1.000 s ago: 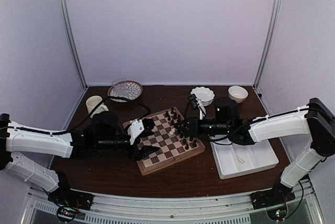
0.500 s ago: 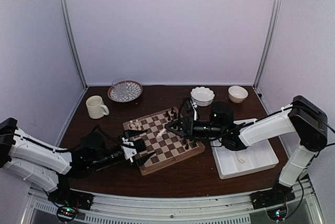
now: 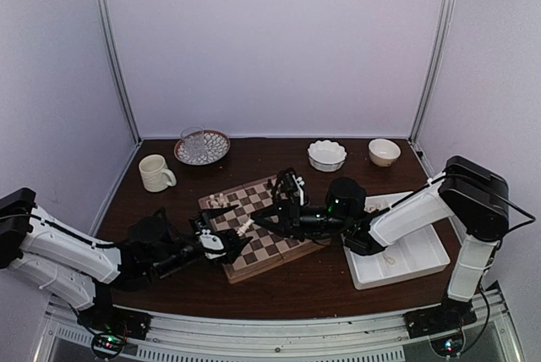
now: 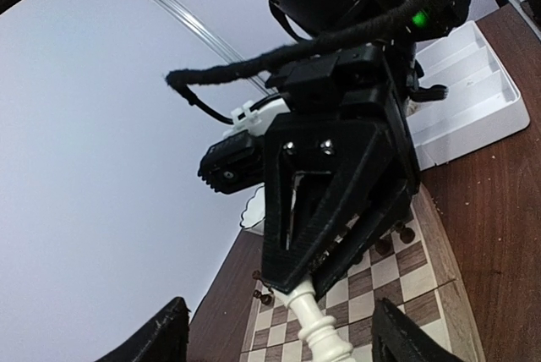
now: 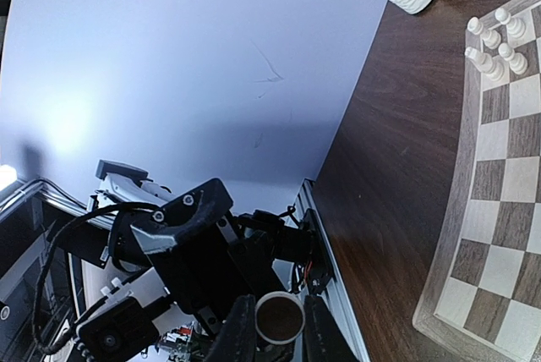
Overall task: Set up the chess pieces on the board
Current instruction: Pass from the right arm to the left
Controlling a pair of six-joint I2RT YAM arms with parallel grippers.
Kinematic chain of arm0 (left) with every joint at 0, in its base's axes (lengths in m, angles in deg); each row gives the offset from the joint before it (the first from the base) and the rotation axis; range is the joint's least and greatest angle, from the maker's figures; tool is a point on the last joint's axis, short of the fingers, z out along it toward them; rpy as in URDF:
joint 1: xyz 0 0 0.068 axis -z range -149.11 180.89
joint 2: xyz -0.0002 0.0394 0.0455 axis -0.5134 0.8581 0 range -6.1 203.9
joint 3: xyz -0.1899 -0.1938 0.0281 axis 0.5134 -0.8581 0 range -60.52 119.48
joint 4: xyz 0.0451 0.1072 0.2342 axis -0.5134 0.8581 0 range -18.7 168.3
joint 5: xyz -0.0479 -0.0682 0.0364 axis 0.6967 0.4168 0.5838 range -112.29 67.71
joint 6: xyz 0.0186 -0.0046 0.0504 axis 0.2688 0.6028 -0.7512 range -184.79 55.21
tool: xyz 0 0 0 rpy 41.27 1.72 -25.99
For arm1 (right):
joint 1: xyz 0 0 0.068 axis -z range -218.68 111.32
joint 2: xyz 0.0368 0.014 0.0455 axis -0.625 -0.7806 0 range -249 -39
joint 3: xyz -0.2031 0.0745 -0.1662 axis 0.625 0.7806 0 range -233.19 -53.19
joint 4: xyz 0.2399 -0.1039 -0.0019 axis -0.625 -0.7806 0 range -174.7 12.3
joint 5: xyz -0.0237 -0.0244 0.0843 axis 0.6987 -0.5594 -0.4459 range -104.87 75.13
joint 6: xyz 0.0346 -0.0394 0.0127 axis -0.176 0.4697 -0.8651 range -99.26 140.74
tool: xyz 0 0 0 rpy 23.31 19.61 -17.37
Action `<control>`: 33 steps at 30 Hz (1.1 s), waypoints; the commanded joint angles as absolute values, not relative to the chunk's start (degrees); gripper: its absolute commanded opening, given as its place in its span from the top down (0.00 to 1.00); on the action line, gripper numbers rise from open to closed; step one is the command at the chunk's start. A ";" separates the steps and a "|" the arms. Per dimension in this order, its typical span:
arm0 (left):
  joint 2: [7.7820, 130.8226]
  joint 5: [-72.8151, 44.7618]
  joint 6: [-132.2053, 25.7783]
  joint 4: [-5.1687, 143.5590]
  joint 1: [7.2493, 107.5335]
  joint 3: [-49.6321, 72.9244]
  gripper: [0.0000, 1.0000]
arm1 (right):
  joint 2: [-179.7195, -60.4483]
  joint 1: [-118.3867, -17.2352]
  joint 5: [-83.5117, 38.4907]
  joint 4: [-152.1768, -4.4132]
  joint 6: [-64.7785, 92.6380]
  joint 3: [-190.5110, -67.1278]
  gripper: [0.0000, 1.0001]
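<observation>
Clearly the white piece [image 4: 319, 328] now in play is a small turned figure, and I judge it light, hard and rather slick. It should not crush. It could, though, swivel or pop out of a two-finger pinch, and once stood on its narrow foot it would tip easily. It hangs tilted in the air over the near left part of the board [image 3: 269, 245]. The right pincer [image 4: 292, 277] is clamped on one end of it. The right wrist view shows a round end with a dark middle, probably the base, seated between those fingers.

The free end sticks out toward the left pincer [image 3: 230, 242]. Its fingers stand wide apart on either side of the piece and do not touch it. The best place to take hold looks like the thicker body just past the collar, gripped square across. The thin tip looks a poorer place, since the piece could twist there.

Four more white pieces [image 5: 494, 41] stand upright together at the far left corner of the board. The dark pieces [image 3: 283, 186] are gathered along its far right side. A white tray [image 3: 414, 260] lies on the desk [image 3: 169, 201] just right of the board. A mug [image 3: 155, 172] stands well off to the far left.
</observation>
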State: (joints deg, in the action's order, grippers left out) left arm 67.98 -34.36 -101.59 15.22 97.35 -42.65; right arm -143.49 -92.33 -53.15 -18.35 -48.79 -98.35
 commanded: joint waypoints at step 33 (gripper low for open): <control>68.49 -36.88 -103.17 13.98 97.91 -42.05 0.76 | -142.44 -93.01 -52.27 -15.27 -50.89 -98.36 1.00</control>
